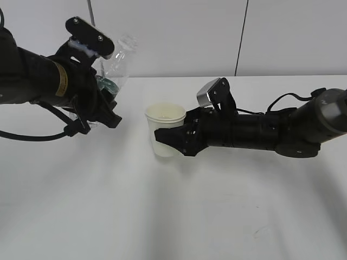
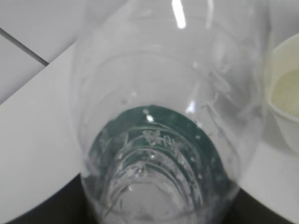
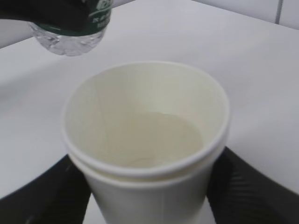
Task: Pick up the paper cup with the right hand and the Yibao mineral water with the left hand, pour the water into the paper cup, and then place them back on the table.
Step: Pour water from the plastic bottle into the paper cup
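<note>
One paper cup [image 1: 165,130], one Yibao mineral water [image 1: 115,64] bottle and two black arms are in the scene, all over the single white table [image 1: 173,216]. Nearest in the exterior view, the bare tabletop stretches across the foreground with only faint marks. Behind it, near the middle, the cup stands upright with its base at the tabletop; whether it rests there or is barely lifted I cannot tell. The right hand [image 1: 172,142] lies low and almost level, reaching in from the right edge with its silver-grey block on top by the wrist, and its two dark fingers stand on either side of the cup wall, grasping it below the rolled rim. The right wrist view looks down into the cup [image 3: 145,140], where pale liquid sits low inside. Farther back and to the left, the left hand [image 1: 97,81] comes in from the left edge, raised above the table, clamping the bottle around its green label. The bottle tilts, its neck end up and to the right, left of the cup and apart from it. The left wrist view looks along the clear ribbed bottle [image 2: 168,140], with the cup's rim [image 2: 285,93] at the right edge.
</note>
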